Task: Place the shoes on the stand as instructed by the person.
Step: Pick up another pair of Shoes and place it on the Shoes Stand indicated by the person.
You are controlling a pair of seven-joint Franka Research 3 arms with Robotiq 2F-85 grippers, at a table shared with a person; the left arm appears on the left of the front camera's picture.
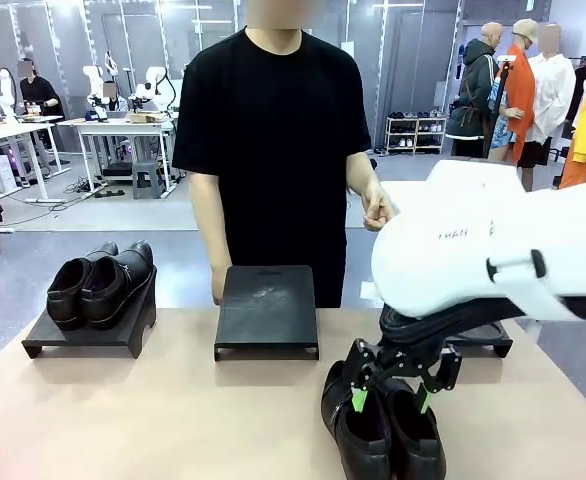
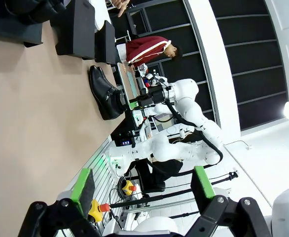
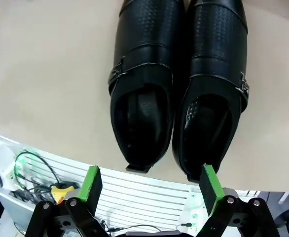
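Shoes under inspection: two black pairs, with the scene reported in descending order of size.

Counter (image 1: 173, 420): tan surface carrying three black stands and both pairs.

Person (image 1: 278, 150): black T-shirt, standing at the far edge behind the middle stand (image 1: 267, 310), with one hand (image 1: 376, 210) raised at waist height, fingers curled.

Right arm (image 1: 503, 240): white, extends in from my right and covers most of the right stand (image 1: 488, 345).

Middle stand: sloped top, nothing on it.

Left stand (image 1: 88, 335): carries the first pair (image 1: 101, 283), the two shoes side by side.

Second pair (image 1: 383, 430): lies directly on the counter at the near edge, right of centre and in front of the right stand. The shoes are pressed together, with heels toward my side and toes toward the person.

Right gripper (image 1: 391, 402): I see it over the heel ends of the second pair. Its jaws are spread wide, with a green pad to either side of the two heels. It grips nothing, and I cannot confirm contact with the leather.

Left gripper (image 2: 143, 190): jaws spread wide, nothing between the pads, rolled sideways and looking along the counter.
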